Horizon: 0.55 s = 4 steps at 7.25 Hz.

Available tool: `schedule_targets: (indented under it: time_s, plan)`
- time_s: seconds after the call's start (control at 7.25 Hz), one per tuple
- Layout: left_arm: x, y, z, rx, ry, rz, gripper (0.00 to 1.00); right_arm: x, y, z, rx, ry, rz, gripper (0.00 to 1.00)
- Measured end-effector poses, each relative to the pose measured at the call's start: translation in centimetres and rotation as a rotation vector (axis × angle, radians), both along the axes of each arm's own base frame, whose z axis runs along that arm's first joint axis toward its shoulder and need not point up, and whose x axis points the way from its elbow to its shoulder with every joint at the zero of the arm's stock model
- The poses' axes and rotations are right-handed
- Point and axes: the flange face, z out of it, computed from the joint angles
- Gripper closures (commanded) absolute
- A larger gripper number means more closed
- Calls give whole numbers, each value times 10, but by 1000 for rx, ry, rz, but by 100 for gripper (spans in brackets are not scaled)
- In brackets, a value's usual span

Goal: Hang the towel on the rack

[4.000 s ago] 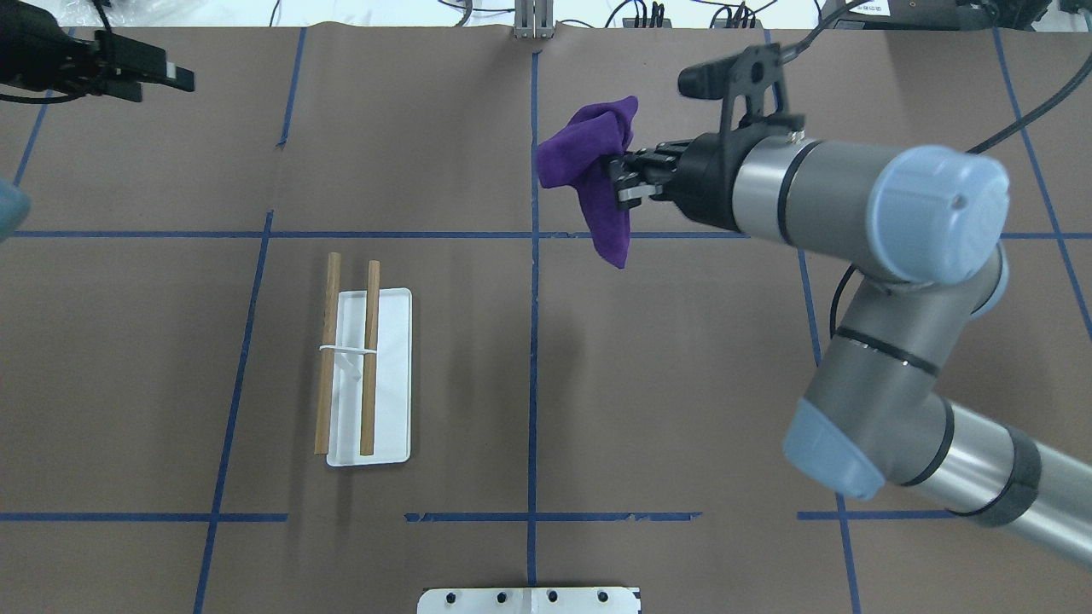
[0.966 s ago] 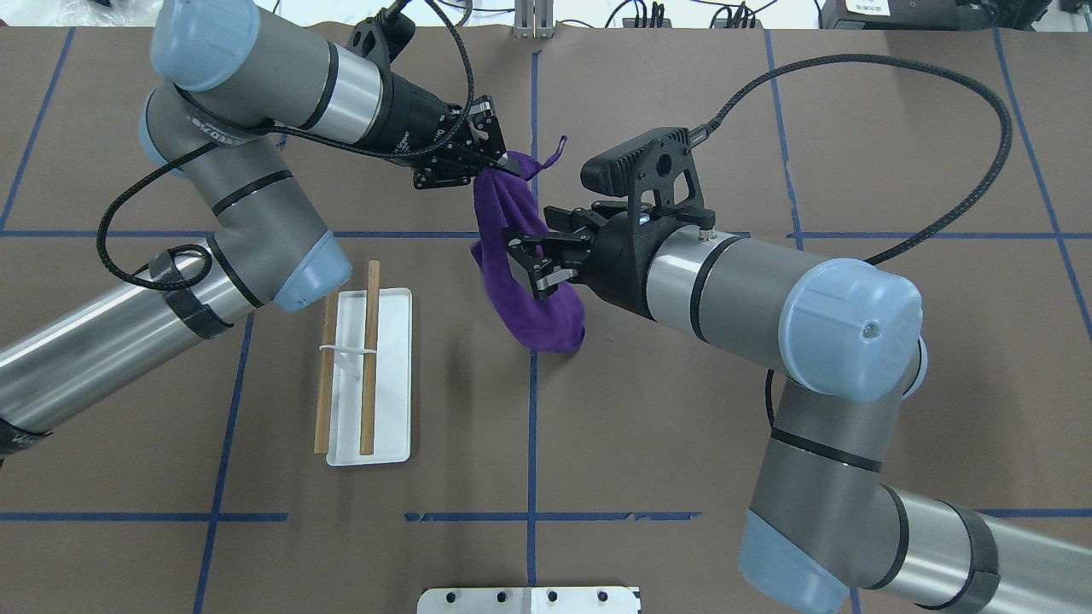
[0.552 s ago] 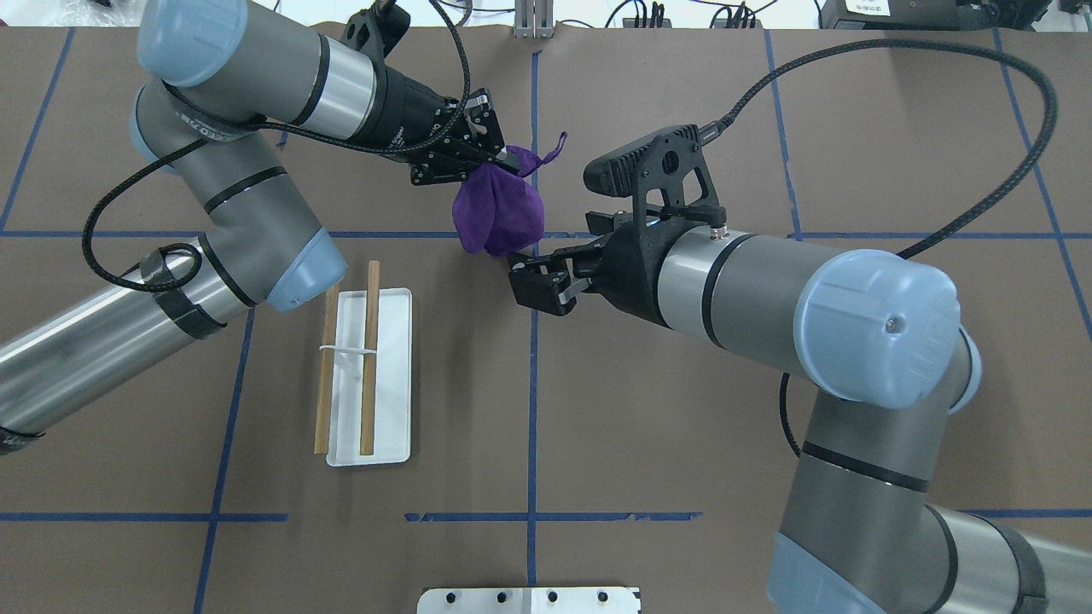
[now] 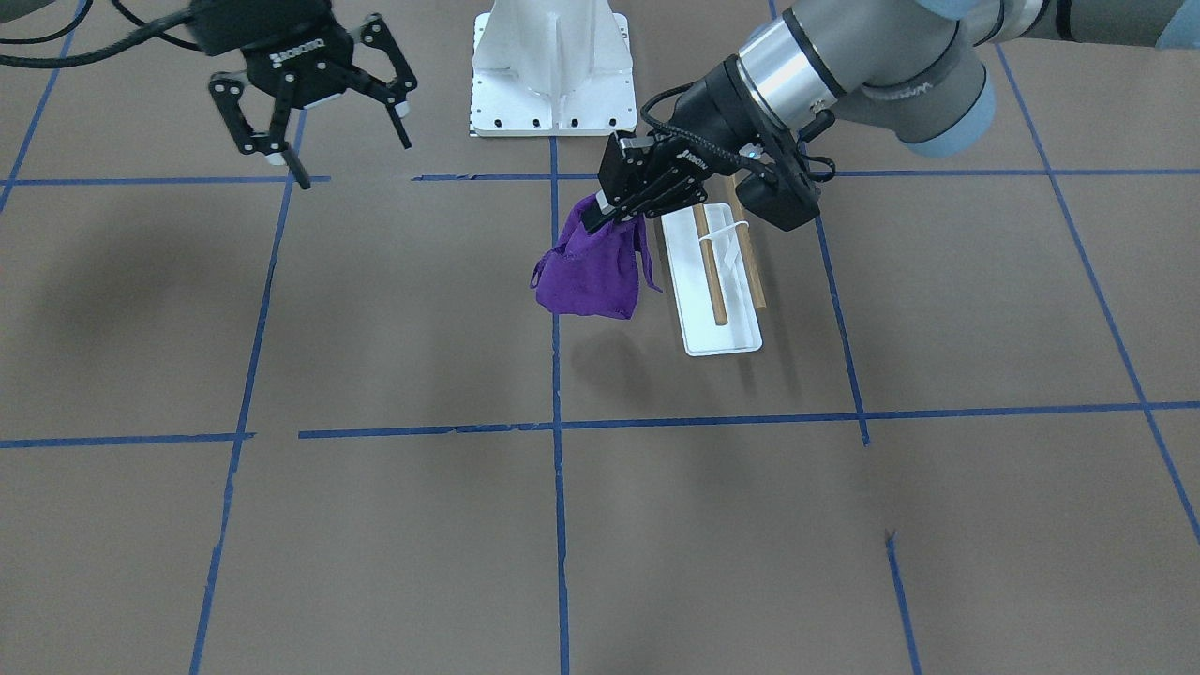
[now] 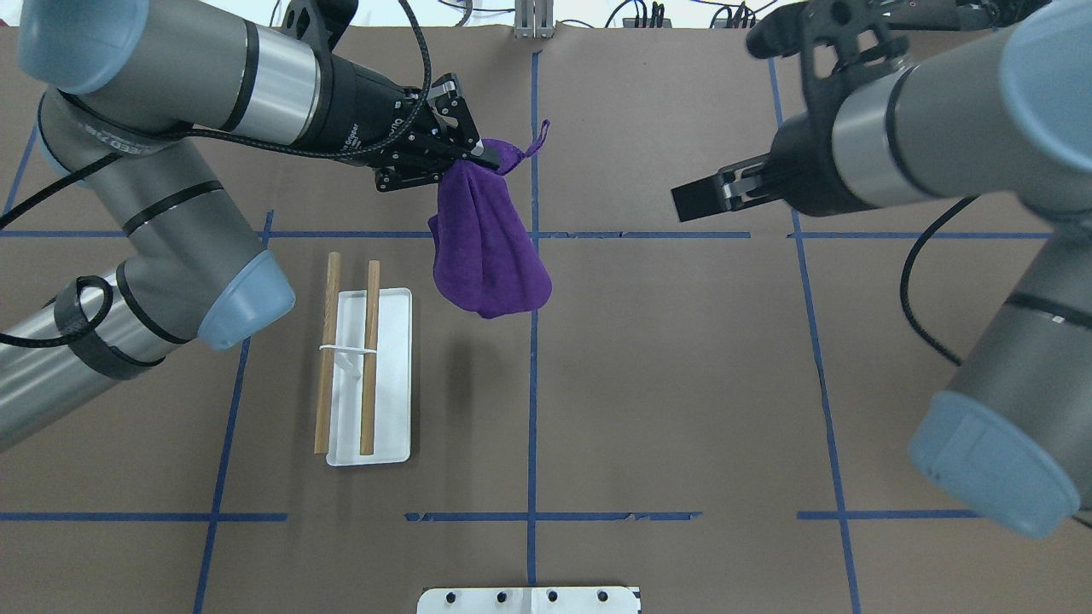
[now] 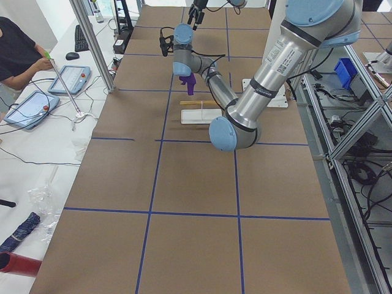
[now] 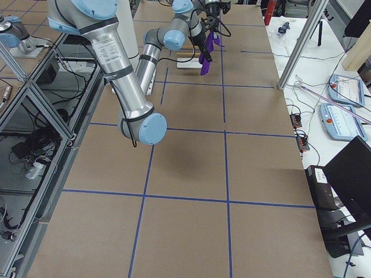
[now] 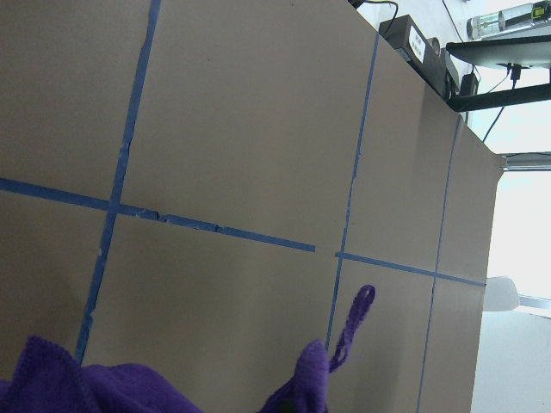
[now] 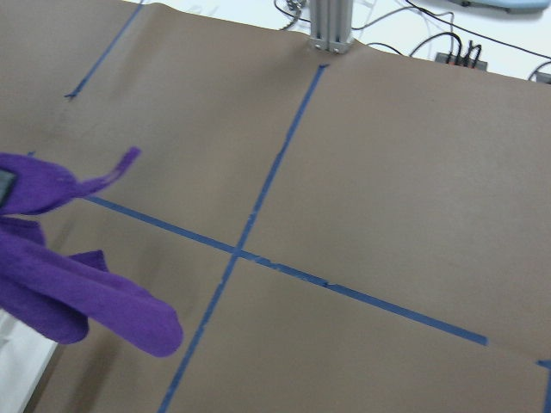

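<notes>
The small deep-purple cloth towel (image 5: 488,260) hangs in the air from the left gripper (image 5: 476,159), whose fingers pinch its top corner beside the thin loop string (image 5: 537,141). The right gripper (image 4: 349,155) is well apart, fingers spread, empty. The white rack with 2 wooden rails (image 5: 370,358) sits on the brown table (image 5: 682,384) with nothing on it. I'd say the lifting is done and the hanging is all left to do.
</notes>
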Motion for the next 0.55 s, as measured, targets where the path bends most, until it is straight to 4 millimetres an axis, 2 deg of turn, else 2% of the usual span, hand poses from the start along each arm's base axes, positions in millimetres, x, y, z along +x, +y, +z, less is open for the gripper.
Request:
schedule_targets:
  time_s: [0.14,0.28,0.55]
  plan:
    - [-13,9,-8,-37,26,-60,100,27,-15,15,-78,29,22,0]
    - [-27,23,-18,-64,35,-107,100,42,-24,31,-148,68,46,0]
    - [-56,61,-44,-121,-2,-193,100,57,-37,56,-237,146,68,0]
